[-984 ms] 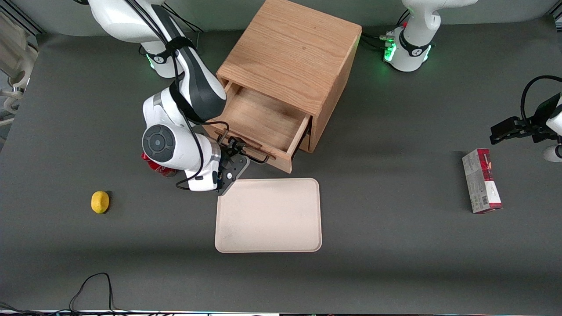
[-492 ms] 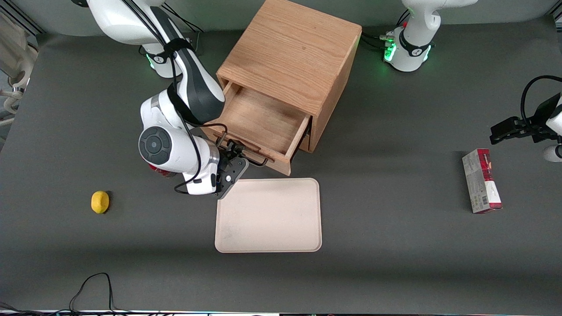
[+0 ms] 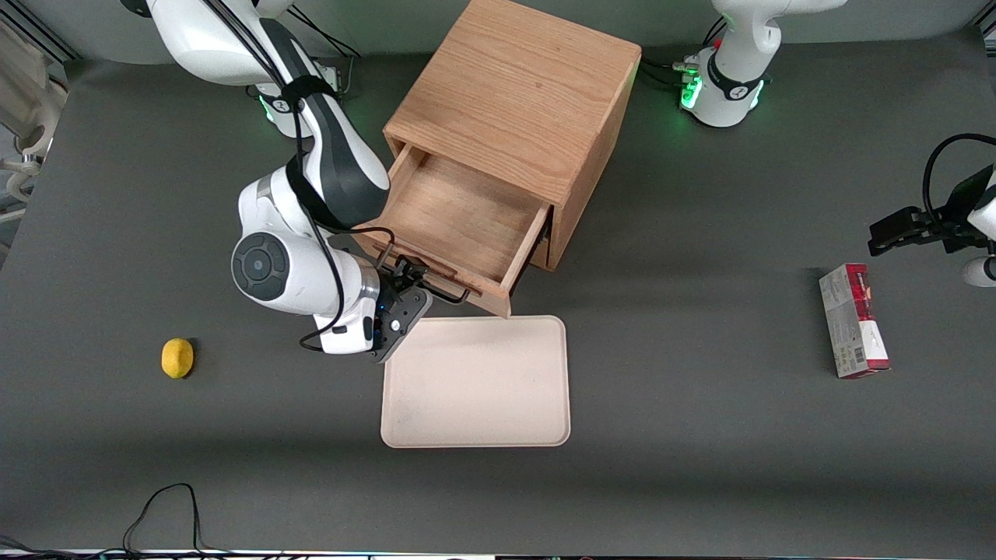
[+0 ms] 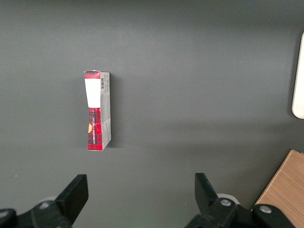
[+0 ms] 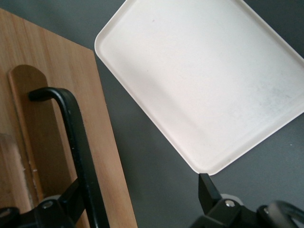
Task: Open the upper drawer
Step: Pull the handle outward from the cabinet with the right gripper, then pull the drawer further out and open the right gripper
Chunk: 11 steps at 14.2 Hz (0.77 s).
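The upper drawer (image 3: 459, 218) of the oak cabinet (image 3: 513, 93) stands pulled well out, and its bare wooden floor shows. Its thin black bar handle (image 3: 426, 285) runs along the drawer front (image 5: 47, 95). My gripper (image 3: 406, 280) is at that handle, in front of the drawer, well above the table. In the right wrist view the gripper (image 5: 140, 190) is open: one finger sits between the handle (image 5: 76, 133) and the wood, the other stands well apart over the dark table.
A cream tray (image 3: 476, 381) lies on the table just in front of the drawer, nearer the front camera, its corner (image 5: 204, 85) close to my gripper. A lemon (image 3: 177, 358) lies toward the working arm's end. A red-and-grey box (image 3: 853, 320) lies toward the parked arm's end.
The drawer has slid further out of the cabinet, toward the tray. My gripper and wrist moved with the handle, away from the cabinet.
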Available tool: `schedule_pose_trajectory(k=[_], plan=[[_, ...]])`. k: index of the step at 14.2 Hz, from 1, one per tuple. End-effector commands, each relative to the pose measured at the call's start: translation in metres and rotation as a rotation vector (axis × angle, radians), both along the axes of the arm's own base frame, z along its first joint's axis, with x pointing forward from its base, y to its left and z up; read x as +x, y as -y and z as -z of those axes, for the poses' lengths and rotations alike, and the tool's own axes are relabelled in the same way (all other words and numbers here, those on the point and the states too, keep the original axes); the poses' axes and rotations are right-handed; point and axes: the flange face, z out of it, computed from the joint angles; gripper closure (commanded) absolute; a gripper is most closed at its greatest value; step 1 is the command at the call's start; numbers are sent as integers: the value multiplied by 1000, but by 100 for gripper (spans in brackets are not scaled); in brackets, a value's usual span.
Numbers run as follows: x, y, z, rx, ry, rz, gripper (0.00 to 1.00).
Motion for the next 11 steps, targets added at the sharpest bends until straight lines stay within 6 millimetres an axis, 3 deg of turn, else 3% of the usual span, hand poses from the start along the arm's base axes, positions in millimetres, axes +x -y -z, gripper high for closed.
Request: schedule_pose_trajectory(k=[1, 11], plan=[[10, -1, -2, 36, 8, -10, 0], [26, 13, 0, 37, 20, 15, 1]])
